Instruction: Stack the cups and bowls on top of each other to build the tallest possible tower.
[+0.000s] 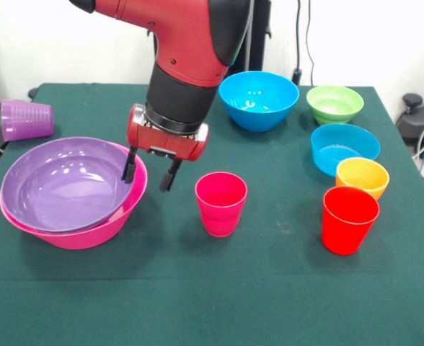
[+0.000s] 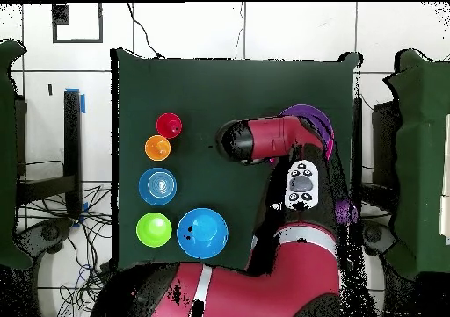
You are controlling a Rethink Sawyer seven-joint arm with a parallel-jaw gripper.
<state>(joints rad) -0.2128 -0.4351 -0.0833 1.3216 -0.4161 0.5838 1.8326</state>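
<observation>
- The tower (image 1: 75, 216) sits at the left of the green bench (image 1: 197, 295) in the front view: a large purple bowl (image 1: 64, 184) nested inside a huge pink bowl (image 1: 107, 225), both upright with their openings facing up. The purple bowl tilts slightly within the pink one.
- The tool (image 1: 151, 174) hangs just above the tower's right rim, its two black fingers spread apart and holding nothing. One finger (image 1: 129, 166) overlaps the purple bowl's rim in the front view; whether it touches cannot be told. The other finger hangs outside the bowls, over the bench.
- The red and black arm (image 1: 190, 43) comes down from the top of the front view. In the overhead view it covers most of the tower.
- A magenta-pink cup (image 1: 221, 203) stands upright just right of the tool, opening up.
- A translucent purple cup (image 1: 26, 120) lies on its side at the far left, behind the tower, its long axis running left to right and its mouth pointing left.
- A red cup (image 1: 350, 219) stands upright at the right, just in front of an orange cup (image 1: 362, 176).
- Behind the orange cup sit a cyan bowl (image 1: 345, 148) and then a green bowl (image 1: 334, 104), forming a line with it.
- A large blue bowl (image 1: 258, 99) stands left of the green bowl, right beside the arm.
</observation>
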